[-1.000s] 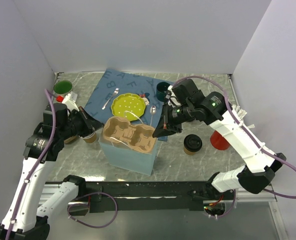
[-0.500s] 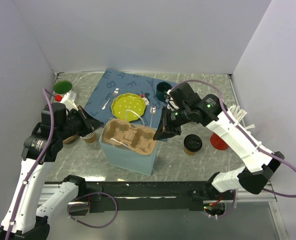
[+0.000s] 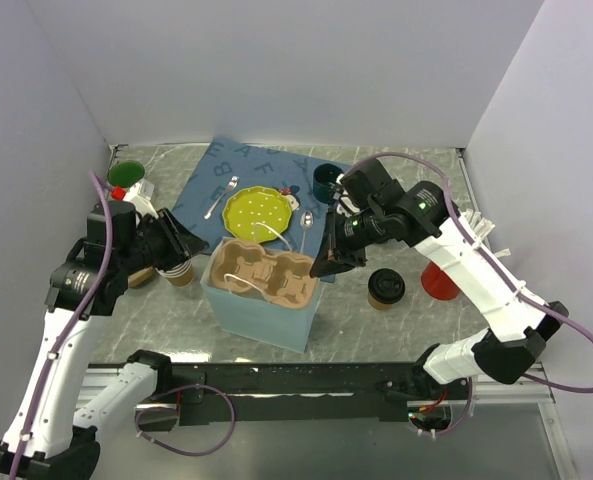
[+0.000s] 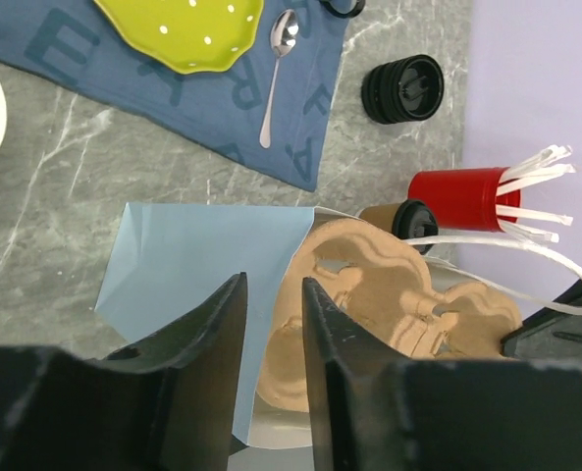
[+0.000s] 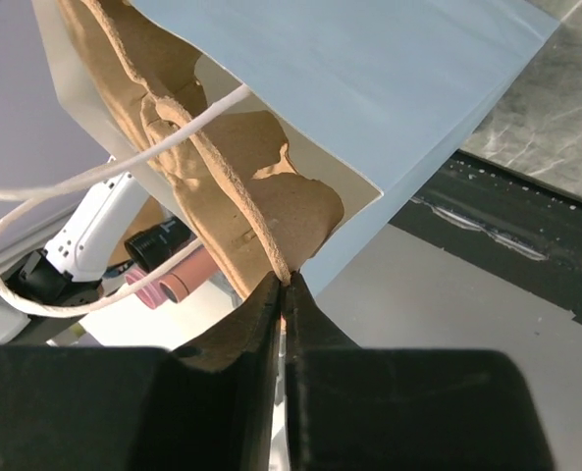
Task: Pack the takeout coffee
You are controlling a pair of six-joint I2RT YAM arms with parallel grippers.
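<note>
The takeout coffee (image 3: 386, 287), a brown paper cup with a black lid, stands on the table right of the light blue paper bag (image 3: 261, 310). It also shows in the left wrist view (image 4: 405, 218). A brown pulp cup carrier (image 3: 261, 270) sits tilted in the bag's mouth. My right gripper (image 3: 323, 268) is shut on the carrier's right rim (image 5: 271, 245). My left gripper (image 3: 198, 245) is open at the bag's left rim, its fingers (image 4: 222, 334) on either side of the bag's wall (image 4: 192, 255).
A yellow-green plate (image 3: 256, 210), spoon and fork lie on a blue placemat (image 3: 206, 180) behind the bag. A dark mug (image 3: 327, 180), a red cup with straws (image 3: 439, 280), a green cup (image 3: 126, 175) and tan cups (image 3: 181, 272) stand around. White walls enclose the table.
The right gripper and the carrier have stayed about where they were. The left gripper has opened at the bag's left rim.
</note>
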